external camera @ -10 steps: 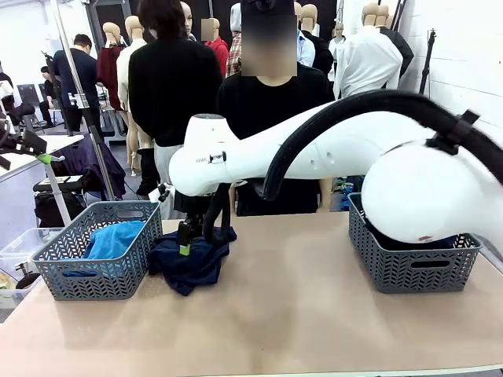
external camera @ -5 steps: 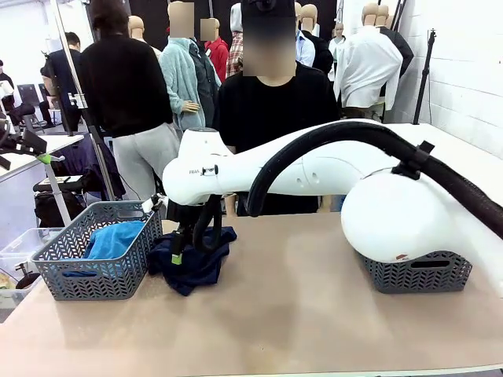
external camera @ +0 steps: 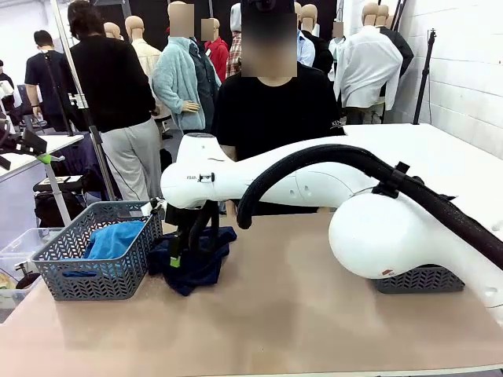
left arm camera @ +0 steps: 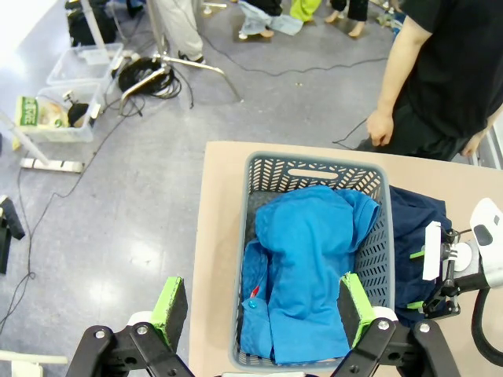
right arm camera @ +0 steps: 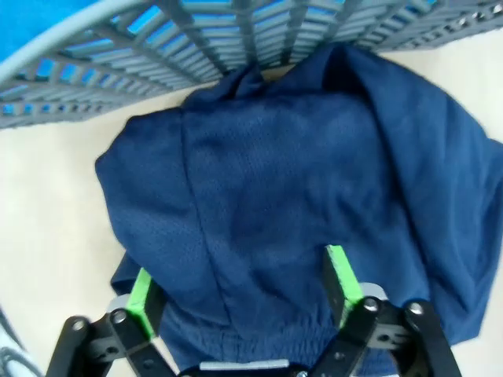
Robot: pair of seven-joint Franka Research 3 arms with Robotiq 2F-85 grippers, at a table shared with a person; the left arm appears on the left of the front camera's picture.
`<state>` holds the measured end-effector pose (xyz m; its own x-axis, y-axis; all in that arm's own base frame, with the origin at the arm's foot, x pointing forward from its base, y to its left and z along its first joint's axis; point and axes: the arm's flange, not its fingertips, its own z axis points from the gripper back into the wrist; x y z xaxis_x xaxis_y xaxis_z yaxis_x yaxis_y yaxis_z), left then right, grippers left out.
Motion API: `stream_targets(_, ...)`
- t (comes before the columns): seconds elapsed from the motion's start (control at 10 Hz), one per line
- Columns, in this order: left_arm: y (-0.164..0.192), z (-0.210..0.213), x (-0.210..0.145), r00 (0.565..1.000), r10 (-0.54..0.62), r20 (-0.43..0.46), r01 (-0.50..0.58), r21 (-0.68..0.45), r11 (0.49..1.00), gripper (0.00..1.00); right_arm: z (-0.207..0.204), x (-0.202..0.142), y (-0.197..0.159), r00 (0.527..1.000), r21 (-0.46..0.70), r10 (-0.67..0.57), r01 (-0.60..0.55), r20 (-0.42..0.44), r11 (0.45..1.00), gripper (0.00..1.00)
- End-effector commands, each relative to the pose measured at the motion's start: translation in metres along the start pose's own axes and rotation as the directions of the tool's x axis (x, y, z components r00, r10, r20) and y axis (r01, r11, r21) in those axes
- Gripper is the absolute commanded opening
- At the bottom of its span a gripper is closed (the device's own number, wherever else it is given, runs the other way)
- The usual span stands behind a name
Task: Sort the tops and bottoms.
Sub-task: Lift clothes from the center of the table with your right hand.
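While our left gripper (left arm camera: 258,308) hangs with jaws spread above the blue top (left arm camera: 302,267) in the left basket (left arm camera: 314,169), our right gripper (right arm camera: 240,292) sits spread over the navy garment (right arm camera: 314,212) on the table (external camera: 299,314) beside it.

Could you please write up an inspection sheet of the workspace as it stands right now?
Surface: tan table, bare at the near side.
Job's things: navy garment crumpled on the table beside the left basket, which holds a blue garment; right basket mostly hidden by the arm.
Clutter: nothing seen on the table.
Grippers: right gripper open, fingers straddling the navy garment; left gripper open, above the left basket.
Cables: black hose along the right arm; cables on the floor.
Surroundings: person at the far side; storage bins on the floor.
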<state>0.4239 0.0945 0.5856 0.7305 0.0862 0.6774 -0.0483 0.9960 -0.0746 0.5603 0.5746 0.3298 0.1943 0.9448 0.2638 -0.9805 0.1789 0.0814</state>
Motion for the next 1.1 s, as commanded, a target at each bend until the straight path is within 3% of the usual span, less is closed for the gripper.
stream_targets(0.0, 0.001, 0.001, 0.002, 1.000, 0.001, -0.009, -0.001, 0.003, 1.000, 1.00, 0.003, 0.017, -0.007, 1.000, -0.028, 0.008, -0.009, -0.028, 1.000, 0.71)
stream_targets(0.3, 0.001, 0.001, 0.002, 1.000, 0.001, -0.009, -0.001, 0.003, 1.000, 1.00, 0.005, 0.016, -0.004, 1.000, -0.032, 0.010, -0.011, -0.028, 0.999, 0.12)
stream_targets(0.4, 0.001, 0.001, 0.002, 1.000, 0.001, -0.009, -0.001, 0.003, 1.000, 1.00, 0.006, 0.015, -0.003, 1.000, -0.036, 0.011, -0.012, -0.028, 0.999, 0.00)
stream_targets(1.0, 0.001, 0.001, 0.002, 1.000, 0.001, -0.009, -0.001, 0.003, 1.000, 1.00, 0.036, 0.006, 0.006, 0.998, -0.078, 0.015, -0.019, -0.061, 0.997, 0.00)
